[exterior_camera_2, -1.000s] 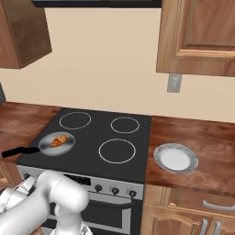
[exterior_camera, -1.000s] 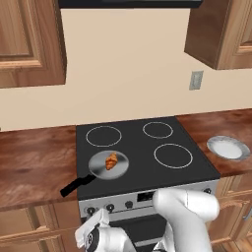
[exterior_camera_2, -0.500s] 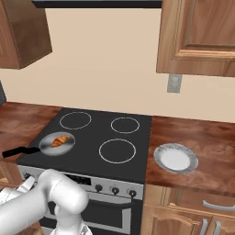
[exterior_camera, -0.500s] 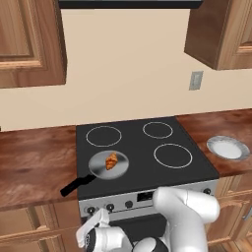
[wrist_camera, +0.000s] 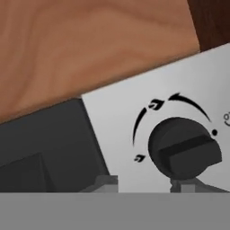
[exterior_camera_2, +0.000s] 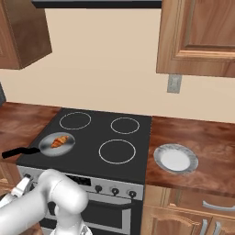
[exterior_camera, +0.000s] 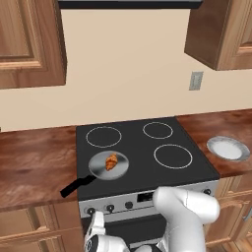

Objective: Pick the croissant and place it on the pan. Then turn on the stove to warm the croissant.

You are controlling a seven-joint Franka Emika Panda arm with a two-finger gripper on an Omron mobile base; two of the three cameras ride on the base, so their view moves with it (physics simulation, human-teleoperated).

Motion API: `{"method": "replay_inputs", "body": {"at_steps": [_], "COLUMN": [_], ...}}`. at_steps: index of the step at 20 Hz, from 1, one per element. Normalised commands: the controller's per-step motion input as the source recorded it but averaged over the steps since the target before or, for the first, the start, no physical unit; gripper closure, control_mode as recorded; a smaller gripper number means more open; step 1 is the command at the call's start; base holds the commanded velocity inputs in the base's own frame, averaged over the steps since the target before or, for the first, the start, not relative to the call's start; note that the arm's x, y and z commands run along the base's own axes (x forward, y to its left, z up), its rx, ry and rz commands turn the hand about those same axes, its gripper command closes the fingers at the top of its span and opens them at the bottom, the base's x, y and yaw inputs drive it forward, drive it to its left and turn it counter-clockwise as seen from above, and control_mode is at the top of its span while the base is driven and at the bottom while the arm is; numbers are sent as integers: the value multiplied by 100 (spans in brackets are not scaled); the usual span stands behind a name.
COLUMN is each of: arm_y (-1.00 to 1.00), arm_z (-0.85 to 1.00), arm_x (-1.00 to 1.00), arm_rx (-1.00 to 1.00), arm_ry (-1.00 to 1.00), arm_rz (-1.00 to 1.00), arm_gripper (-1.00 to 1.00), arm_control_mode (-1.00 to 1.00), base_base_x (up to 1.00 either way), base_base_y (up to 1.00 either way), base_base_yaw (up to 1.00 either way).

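Observation:
The croissant (exterior_camera: 112, 161) (exterior_camera_2: 59, 141) lies inside the grey pan (exterior_camera: 101, 170) (exterior_camera_2: 48, 148), which sits on the stove's (exterior_camera: 142, 152) (exterior_camera_2: 137, 137) front-left burner with its black handle pointing left. My gripper (exterior_camera: 94, 220) (exterior_camera_2: 22, 187) hangs low in front of the stove's steel panel, at its left end. In the hand view, a black knob (wrist_camera: 184, 148) on that panel stands close ahead, slightly right of centre. My gripper (wrist_camera: 146, 183) is open, its two fingertips (wrist_camera: 105, 182) apart, with nothing between them.
A pale round plate (exterior_camera: 228, 147) (exterior_camera_2: 175, 159) rests on the wooden counter right of the stove. Further knobs (exterior_camera: 129, 204) (exterior_camera_2: 114, 191) line the steel front. Wooden cabinet fronts (wrist_camera: 90, 45) flank the stove, and wall cabinets hang above.
My arm has sunk slightly and shifted in front of the stove's panel. The croissant and the pan have not moved.

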Motion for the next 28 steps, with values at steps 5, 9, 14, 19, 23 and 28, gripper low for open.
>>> {"method": "replay_inputs", "body": {"at_steps": [5, 9, 14, 19, 23, 28], "arm_y": [100, 100, 100, 100, 100, 100], "arm_z": [91, 92, 72, 47, 39, 30], "arm_x": [75, 61, 51, 47, 68, 50], "arm_rx": [-79, -79, -87, -91, -80, -79], "arm_ry": [23, 25, 29, 24, -5, -22], "arm_rz": [0, 0, 0, 1, 1, 5], "arm_gripper": [100, 100, 100, 100, 100, 100], "arm_control_mode": [-100, -100, -100, -100, -100, -100], "base_base_x": [0, 0, 0, 0, 0, 0], "base_base_y": [0, 0, 0, 0, 0, 0], "base_base_yaw": [0, 0, 0, 0, 0, 0]}}
